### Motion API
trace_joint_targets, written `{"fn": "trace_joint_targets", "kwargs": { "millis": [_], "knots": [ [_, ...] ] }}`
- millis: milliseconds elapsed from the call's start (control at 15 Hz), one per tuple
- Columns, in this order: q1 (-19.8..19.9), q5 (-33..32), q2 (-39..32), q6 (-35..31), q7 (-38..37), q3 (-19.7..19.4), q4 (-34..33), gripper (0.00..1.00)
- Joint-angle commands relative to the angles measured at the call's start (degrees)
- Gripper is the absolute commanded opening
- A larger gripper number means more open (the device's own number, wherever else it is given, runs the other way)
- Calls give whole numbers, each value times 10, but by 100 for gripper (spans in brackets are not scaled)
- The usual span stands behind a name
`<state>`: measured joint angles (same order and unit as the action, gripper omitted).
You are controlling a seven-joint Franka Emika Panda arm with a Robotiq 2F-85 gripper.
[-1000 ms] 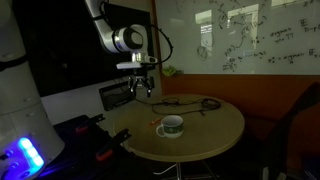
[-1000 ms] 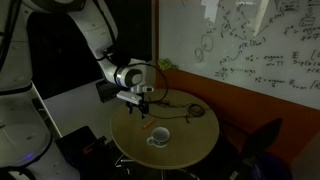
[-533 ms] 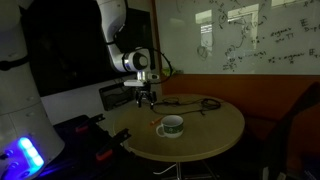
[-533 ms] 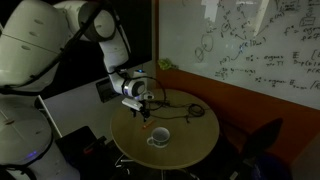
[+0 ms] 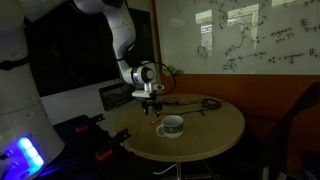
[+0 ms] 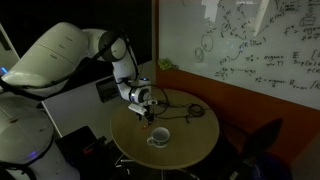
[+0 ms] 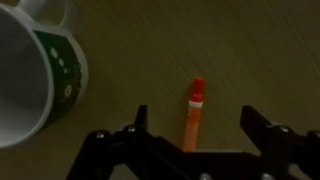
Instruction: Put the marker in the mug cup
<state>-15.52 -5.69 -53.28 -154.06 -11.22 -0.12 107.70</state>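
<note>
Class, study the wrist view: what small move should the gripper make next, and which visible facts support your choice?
Probably lower straight down, then close on the marker. The gripper is open, with its fingers on either side of the orange marker, which lies flat on the table and is not yet gripped. The mug stands apart to one side.

exterior views: both distant, slightly above, facing round table [image 5: 215, 125] from the same side | wrist view: close, straight down, shares mug cup [image 7: 30, 70], frame left
</note>
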Motion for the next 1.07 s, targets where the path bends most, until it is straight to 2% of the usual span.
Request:
{"fn": "trace_joint_targets", "kwargs": {
  "millis": [0,67,133,200,267,800,867,1000],
  "knots": [
    [-13,6,-45,37,-16,-11,-67,94],
    [-12,7,-57,41,-14,-9,-81,90],
    [-13,6,-66,47,-14,-9,-94,75],
    [-16,5,-74,51,-17,-12,-104,65],
    [-15,5,-82,55,-15,-11,-115,64],
    [-23,3,-111,72,-23,-21,-159,2],
    [-22,4,-111,73,-24,-21,-160,0],
    [-25,8,-99,69,-38,-26,-150,5]
  ]
}}
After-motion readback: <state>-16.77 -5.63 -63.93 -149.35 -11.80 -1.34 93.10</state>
